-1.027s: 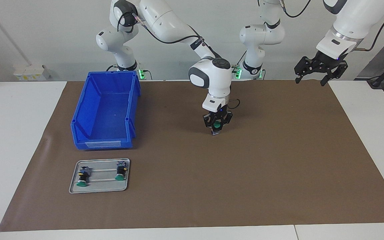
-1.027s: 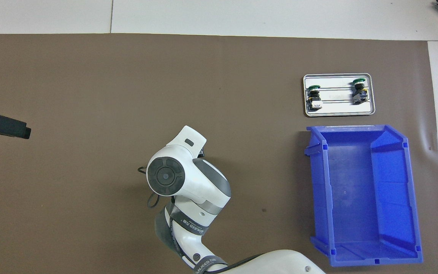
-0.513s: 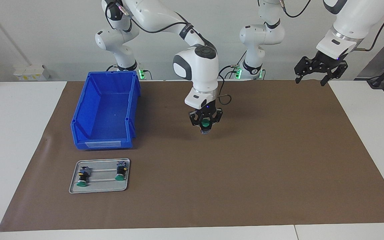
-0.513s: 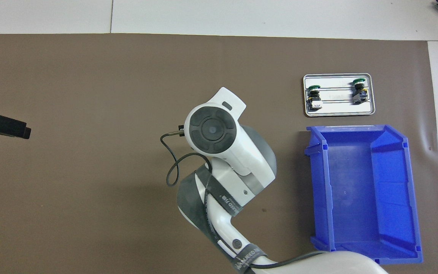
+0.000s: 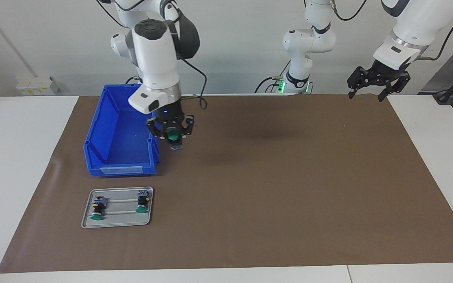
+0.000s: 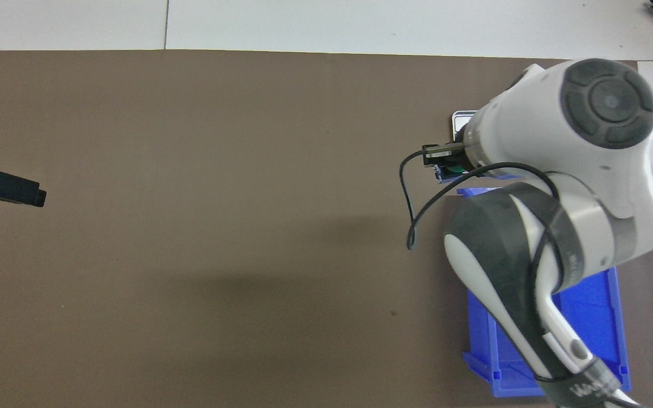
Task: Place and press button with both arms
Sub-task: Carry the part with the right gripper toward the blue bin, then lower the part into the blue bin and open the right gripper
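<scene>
My right gripper [image 5: 172, 138] is shut on a button [image 5: 173, 135], whose green cap faces the camera and whose grey base hangs below. It is raised just beside the blue bin's wall, over the mat. In the overhead view the right arm covers most of the gripper [image 6: 445, 164], and the green cap [image 6: 456, 168] peeks out. Two more buttons [image 5: 97, 210] [image 5: 143, 204] lie on a silver tray [image 5: 116, 222]. My left gripper [image 5: 366, 95] is open and empty. It waits high over the mat's corner at the left arm's end, and its tip shows in the overhead view [image 6: 32, 195].
An open blue bin [image 5: 120, 169] stands on the brown mat [image 5: 289, 188] at the right arm's end, nearer to the robots than the tray. In the overhead view the right arm hides most of the bin [image 6: 604, 323] and tray [image 6: 459, 118].
My right arm has swung from the middle of the mat toward the blue bin, rising a lot, with the button still held. The left arm has not moved.
</scene>
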